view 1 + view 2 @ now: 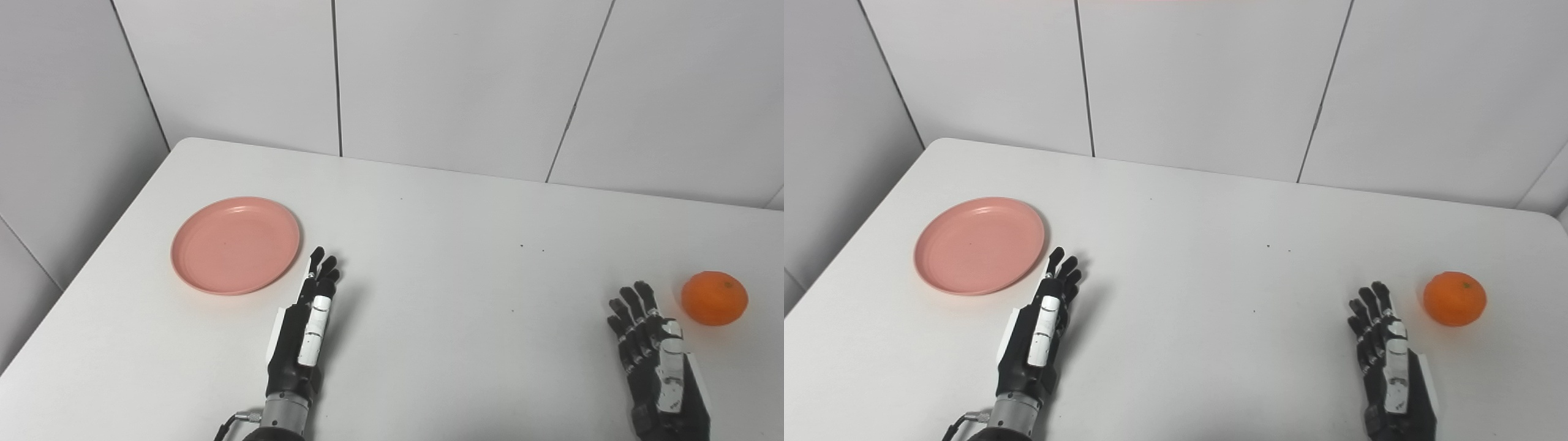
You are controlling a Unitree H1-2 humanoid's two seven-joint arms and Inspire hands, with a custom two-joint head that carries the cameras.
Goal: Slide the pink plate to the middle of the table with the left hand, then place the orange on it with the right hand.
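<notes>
A white table point(429, 245) is seen filling most of the scene, backed on the far side by a wall of pale panels point(465, 79) divided by thin dark seams. The rounded far-left corner of the table is shown below the wall.

On the left part of the table, a pink plate point(236, 245) is laid flat and empty, well away from the middle. Just to the right of its near edge, the left hand point(306, 331) is held above the tabletop, edge-on, with its fingers point(323, 269) stretched forward and close together; nothing is gripped, and the fingertips are seen near the plate's rim but apart from it. A shadow is cast on the table to the hand's right.

At the near right, the right hand point(655, 355) is positioned with its thumb side turned up and its fingers point(631, 309) extended and slightly spread, nothing being held in them.

An orange point(715, 298) is set on the table just beyond and to the right of that hand, near but untouched by it, its small stem mark shown on top. A few tiny dark specks point(522, 247) are visible on the table's middle.
</notes>
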